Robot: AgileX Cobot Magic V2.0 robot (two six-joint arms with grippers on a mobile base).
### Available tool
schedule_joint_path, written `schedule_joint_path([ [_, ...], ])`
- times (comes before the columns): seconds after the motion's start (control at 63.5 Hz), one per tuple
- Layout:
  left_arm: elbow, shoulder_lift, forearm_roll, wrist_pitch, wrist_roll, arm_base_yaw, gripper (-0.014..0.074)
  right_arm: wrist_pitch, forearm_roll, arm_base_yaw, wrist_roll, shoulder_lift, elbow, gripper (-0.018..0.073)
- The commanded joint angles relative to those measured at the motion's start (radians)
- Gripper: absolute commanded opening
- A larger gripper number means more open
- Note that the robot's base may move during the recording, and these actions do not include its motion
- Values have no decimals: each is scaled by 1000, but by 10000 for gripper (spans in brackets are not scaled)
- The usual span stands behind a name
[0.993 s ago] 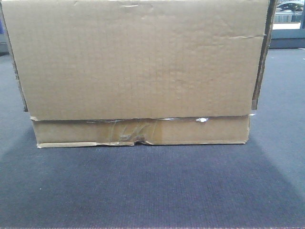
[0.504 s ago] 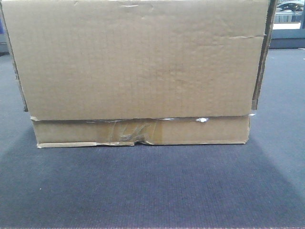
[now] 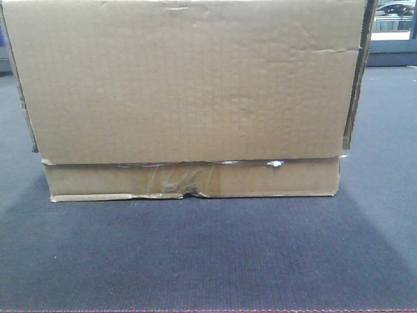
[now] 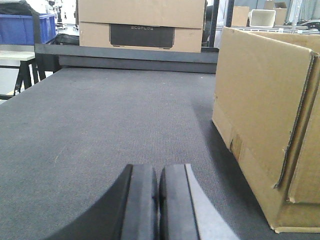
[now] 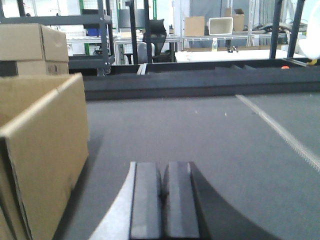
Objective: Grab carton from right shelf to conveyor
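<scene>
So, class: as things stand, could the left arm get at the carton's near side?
Probably yes. The left gripper, fingers shut, sits low over the conveyor, with only bare belt between it and the carton to its right.

Two matte black rubbery-padded left gripper (image 4: 158, 200) fingers with rounded tips; near-identical dark grey right gripper (image 5: 164, 200) pair.
</scene>
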Motion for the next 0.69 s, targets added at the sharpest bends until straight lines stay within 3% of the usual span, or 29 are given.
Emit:
schedule_joint_path([
  [0.0,-1,-6,-5,-12,1,2,15,-76,12,-7,-13,-42,78,-69],
  [0.189,-1,-6,-5,-15,1,2,15,-158,14,-7,-13,-52,179,-69],
  [0.678,-1,-6,-5,-19,1,2,15,-127,14,-7,-13,-52,179,-69],
])
